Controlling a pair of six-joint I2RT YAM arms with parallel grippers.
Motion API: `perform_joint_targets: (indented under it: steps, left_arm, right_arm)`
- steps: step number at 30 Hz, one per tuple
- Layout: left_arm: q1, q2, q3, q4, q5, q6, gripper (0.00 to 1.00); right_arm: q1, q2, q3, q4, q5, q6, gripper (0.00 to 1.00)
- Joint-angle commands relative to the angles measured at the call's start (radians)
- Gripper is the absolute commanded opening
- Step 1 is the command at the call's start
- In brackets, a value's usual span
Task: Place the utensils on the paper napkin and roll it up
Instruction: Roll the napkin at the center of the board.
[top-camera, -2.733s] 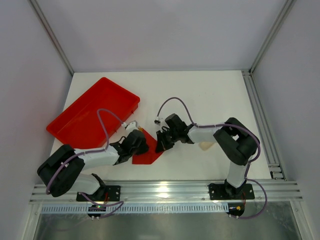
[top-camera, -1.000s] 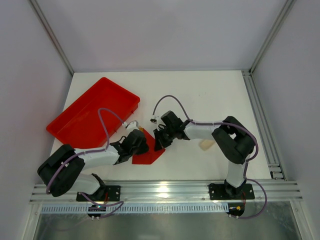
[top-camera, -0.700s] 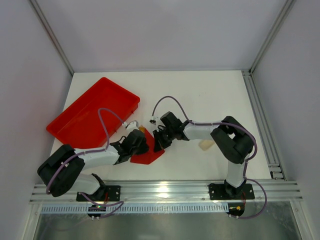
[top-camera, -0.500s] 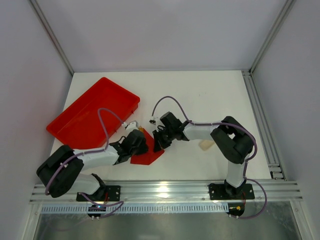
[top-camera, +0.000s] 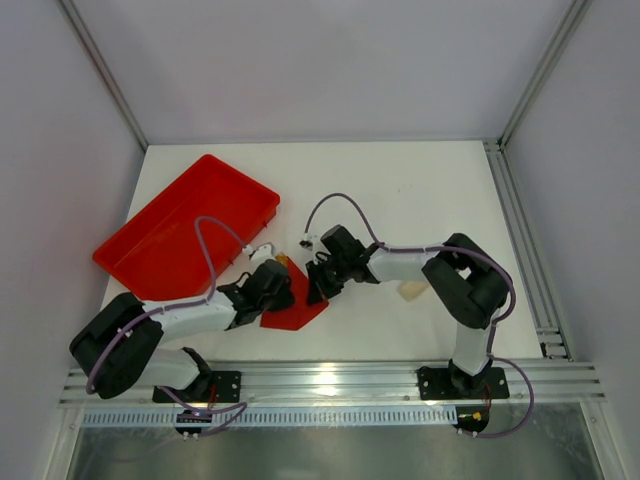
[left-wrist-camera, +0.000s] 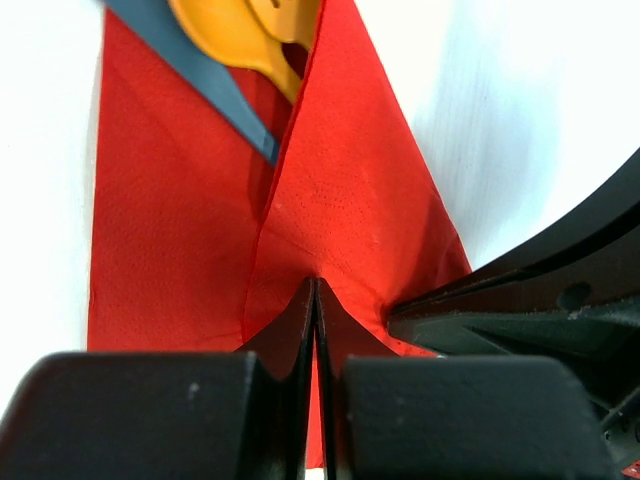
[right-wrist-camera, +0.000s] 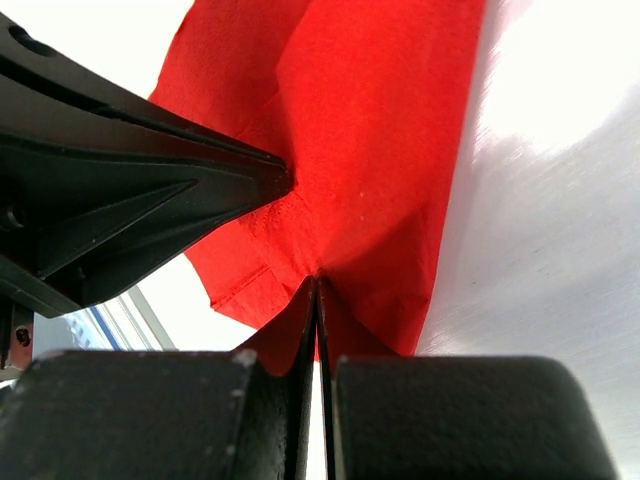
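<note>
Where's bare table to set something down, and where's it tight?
Bare table runs from the red tray across to the right rail, behind the right arm. Crowded: the left pincer and right pincer both pinch the paper napkin just off the tray's near corner.

Top view is lit brightly and evenly; only soft shadows are cast under the arms on the bench. A glare spot is seen on the metal rail. In both wrist views the bench is blown out to white. Napkin texture is rendered sharp; the fingers of the left end effector are dark and blurred.
</note>
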Motion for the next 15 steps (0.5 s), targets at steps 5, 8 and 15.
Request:
perform_joint_targets:
  steps: [5,8,15]
  left_arm:
    - [-0.005,0.021,0.004,-0.026,-0.019,0.020,0.00]
    - [-0.005,0.021,0.001,-0.026,-0.018,0.018,0.00]
    - [-0.005,0.009,-0.001,-0.028,-0.016,0.020,0.00]
  right_arm:
    - [0.009,-0.062,-0.043,0.003,-0.008,0.007,0.04]
    - [0.009,-0.057,-0.059,0.011,-0.011,0.010,0.04]
    - [0.009,-0.037,-0.060,0.012,0.014,0.005,0.04]
